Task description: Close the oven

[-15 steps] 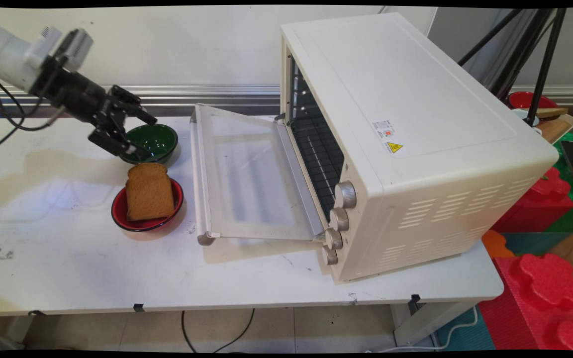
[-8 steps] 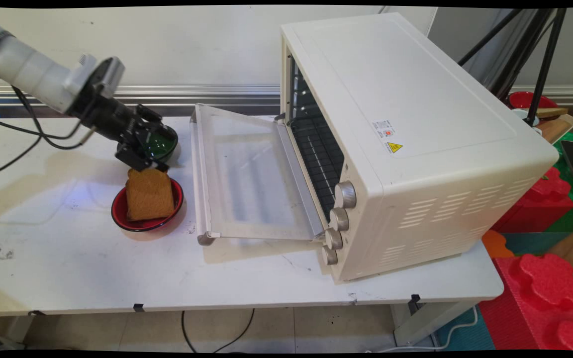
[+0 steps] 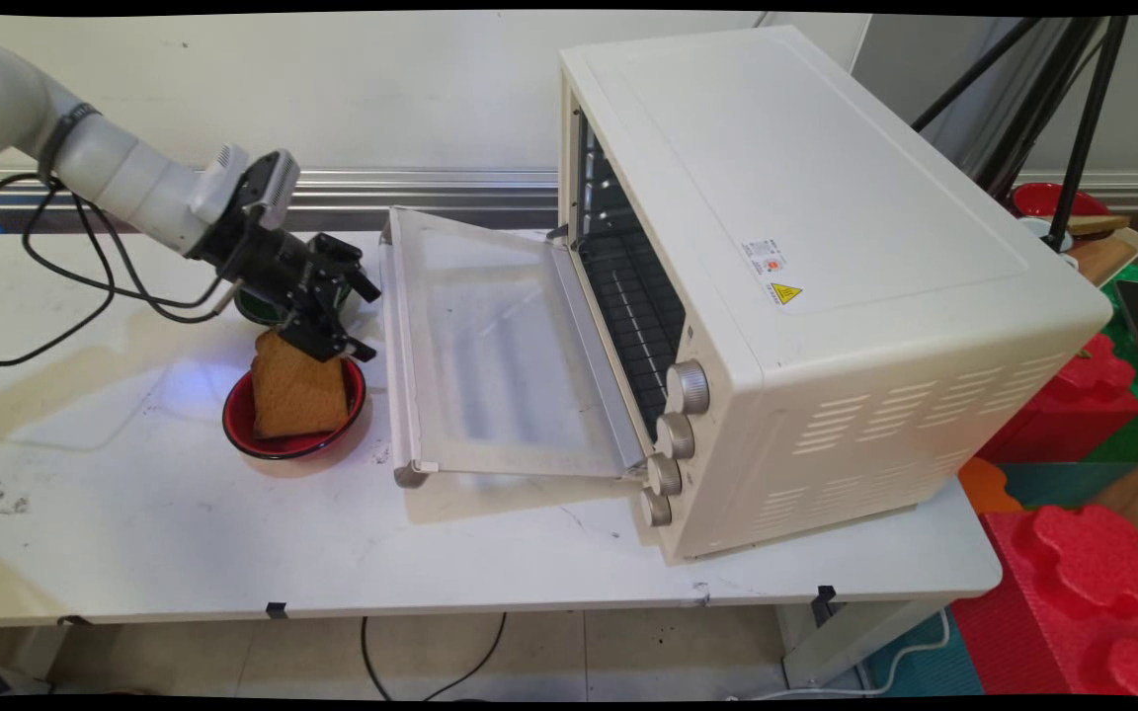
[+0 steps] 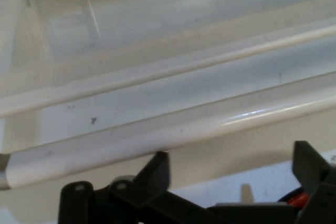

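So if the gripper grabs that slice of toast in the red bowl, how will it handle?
The toast looks thin and dry, so probably light and stiff but crumbly under a hard squeeze. It leans on the red bowl rim, so a push may tip it.

Brown toast slice [image 3: 298, 393] leans tilted in a red bowl [image 3: 253, 439].

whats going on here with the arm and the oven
The white arm's black claw is open and empty, hanging low between the bread slice in the red bowl and the toaster oven's lowered door. It faces the door's handle bar. A green bowl sits behind the arm.
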Available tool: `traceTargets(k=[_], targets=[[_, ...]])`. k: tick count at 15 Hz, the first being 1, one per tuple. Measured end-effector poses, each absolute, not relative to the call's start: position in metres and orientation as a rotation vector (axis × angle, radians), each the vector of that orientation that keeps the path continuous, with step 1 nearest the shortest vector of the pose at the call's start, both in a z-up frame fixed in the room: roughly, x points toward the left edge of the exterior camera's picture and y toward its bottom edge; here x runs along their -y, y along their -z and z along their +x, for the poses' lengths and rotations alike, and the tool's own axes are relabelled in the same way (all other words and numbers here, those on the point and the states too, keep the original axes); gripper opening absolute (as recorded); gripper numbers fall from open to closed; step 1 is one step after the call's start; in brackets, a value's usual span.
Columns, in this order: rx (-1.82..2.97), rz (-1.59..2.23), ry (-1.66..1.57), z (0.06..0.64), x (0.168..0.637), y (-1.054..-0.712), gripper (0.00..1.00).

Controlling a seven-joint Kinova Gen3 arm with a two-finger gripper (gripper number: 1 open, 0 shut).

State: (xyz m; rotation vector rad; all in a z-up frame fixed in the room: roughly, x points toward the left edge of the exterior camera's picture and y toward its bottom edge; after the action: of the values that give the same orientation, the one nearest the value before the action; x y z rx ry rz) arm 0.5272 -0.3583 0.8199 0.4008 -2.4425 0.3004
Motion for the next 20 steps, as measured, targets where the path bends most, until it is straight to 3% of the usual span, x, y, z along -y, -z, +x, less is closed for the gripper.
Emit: traceTargets(k=[1, 11, 20], targets=[[2.443, 0.4, -0.301, 0.525, 0.358, -0.817, 0.0], [2.423, 0.375, -0.294, 0.507, 0.362, -0.798, 0.0], [2.315, 0.333, -0.357, 0.501, 0.364, -0.829, 0.0]])
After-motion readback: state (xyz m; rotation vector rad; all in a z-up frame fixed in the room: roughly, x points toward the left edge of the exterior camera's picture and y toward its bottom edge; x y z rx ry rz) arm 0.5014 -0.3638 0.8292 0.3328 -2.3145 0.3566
